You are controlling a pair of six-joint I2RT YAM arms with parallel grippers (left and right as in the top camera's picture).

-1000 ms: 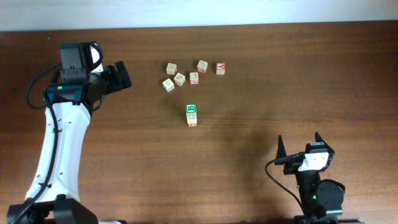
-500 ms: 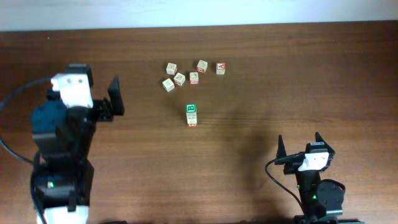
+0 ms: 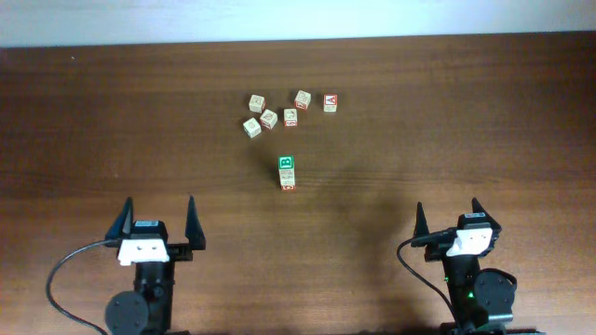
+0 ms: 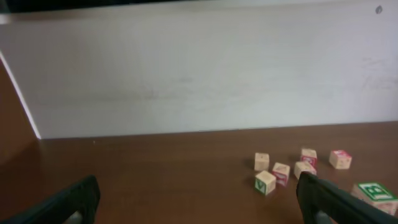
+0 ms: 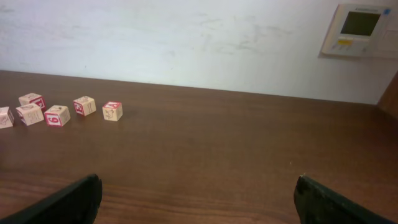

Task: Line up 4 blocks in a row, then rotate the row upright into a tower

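Several pale wooden alphabet blocks lie in a loose group at the back middle of the table, with a red-A cube at the group's right end. Closer in, a green-framed block sits on top of a red-printed block. The left wrist view shows the group and the green-framed block at the right. The right wrist view shows the row of blocks at far left. My left gripper and right gripper stand open and empty near the front edge, far from every block.
A pale wall rises behind the table's far edge. A wall-mounted control panel shows at the top right of the right wrist view. Bare brown wood lies between the grippers and the blocks.
My left arm has pulled back from the table's back left and folded down to the front left, its gripper still open. The right arm and the blocks have not moved.
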